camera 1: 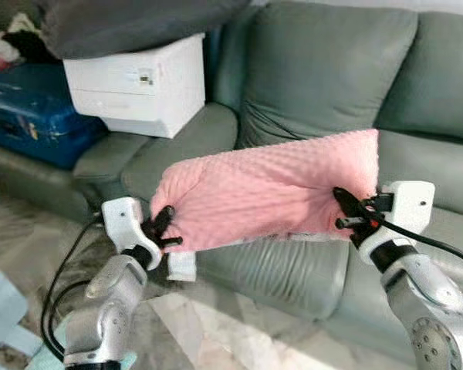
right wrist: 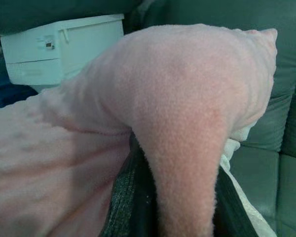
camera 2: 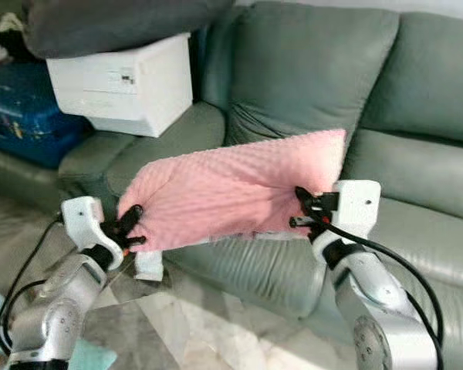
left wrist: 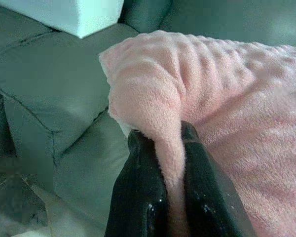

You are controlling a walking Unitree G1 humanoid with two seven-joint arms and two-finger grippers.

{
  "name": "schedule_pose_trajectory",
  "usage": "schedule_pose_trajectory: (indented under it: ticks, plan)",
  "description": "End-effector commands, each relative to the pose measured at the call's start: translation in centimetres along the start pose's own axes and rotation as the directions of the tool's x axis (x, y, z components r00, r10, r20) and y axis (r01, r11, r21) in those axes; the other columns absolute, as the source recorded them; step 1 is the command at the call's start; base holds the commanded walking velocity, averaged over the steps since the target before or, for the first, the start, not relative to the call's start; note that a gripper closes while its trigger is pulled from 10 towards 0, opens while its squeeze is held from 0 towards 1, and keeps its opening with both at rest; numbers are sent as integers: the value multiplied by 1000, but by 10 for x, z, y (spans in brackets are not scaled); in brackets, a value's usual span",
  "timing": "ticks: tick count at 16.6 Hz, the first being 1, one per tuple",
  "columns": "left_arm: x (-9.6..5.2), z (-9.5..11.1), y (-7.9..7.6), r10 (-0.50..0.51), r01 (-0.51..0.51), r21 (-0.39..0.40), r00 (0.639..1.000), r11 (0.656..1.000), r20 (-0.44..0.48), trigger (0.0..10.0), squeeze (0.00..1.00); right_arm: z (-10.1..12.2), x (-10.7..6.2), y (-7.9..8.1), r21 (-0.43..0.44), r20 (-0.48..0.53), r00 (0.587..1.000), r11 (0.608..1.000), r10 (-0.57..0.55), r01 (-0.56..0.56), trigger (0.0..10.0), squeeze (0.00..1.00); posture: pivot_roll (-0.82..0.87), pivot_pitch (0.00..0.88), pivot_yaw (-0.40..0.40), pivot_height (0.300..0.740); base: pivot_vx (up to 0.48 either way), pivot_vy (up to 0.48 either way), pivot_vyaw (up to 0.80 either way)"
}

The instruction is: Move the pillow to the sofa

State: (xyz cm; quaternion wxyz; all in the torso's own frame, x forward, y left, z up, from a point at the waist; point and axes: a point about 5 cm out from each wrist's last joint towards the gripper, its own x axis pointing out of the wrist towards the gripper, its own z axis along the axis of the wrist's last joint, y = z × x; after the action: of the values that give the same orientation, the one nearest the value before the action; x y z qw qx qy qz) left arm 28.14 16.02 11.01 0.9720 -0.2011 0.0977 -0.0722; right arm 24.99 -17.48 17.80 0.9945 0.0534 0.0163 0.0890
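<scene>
A pink dimpled pillow [camera 1: 270,189] hangs in the air in front of the grey-green sofa [camera 1: 324,69], stretched between both arms. My left gripper [camera 1: 163,228] is shut on the pillow's lower left corner; the left wrist view has the pink fabric [left wrist: 167,148] pinched between the black fingers [left wrist: 138,192]. At the right end my right gripper [camera 1: 347,212] is shut on the pillow, and in the right wrist view a fold of it [right wrist: 182,148] sits between the fingers. The pillow hovers above the floor in front of the seat cushion [camera 1: 293,270].
A white box [camera 1: 139,85] rests on the sofa's left armrest with a dark grey cushion [camera 1: 131,23] on top. A blue suitcase [camera 1: 31,112] lies further left. Marble floor [camera 1: 216,331] stretches in front of the sofa. Black cables trail from both wrists.
</scene>
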Motion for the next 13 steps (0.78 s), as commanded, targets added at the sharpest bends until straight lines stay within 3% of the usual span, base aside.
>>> schedule_pose_trajectory:
  ticks: [1, 11, 13]
  plan:
    - [2, 2, 1, 12, -12, -3, 1000, 1000, -5, 10000, 0, 6, -2, -3, -7, 19, 1000, 1000, -15, 15, 10000, 0, -216, 0, 40, 740, 0, 0, -800]
    - [4, -1, 1, 15, -16, -16, 1000, 1000, -18, 10000, 0, 7, -4, -4, -18, 8, 1000, 1000, -16, 16, 10000, 0, -224, 0, 32, 740, 0, 0, -800]
    - [4, -1, 0, 16, -17, -15, 1000, 1000, -21, 10000, 0, 7, -4, -3, -22, 14, 1000, 1000, -13, 13, 10000, 0, -223, 0, 33, 740, 0, 0, -216]
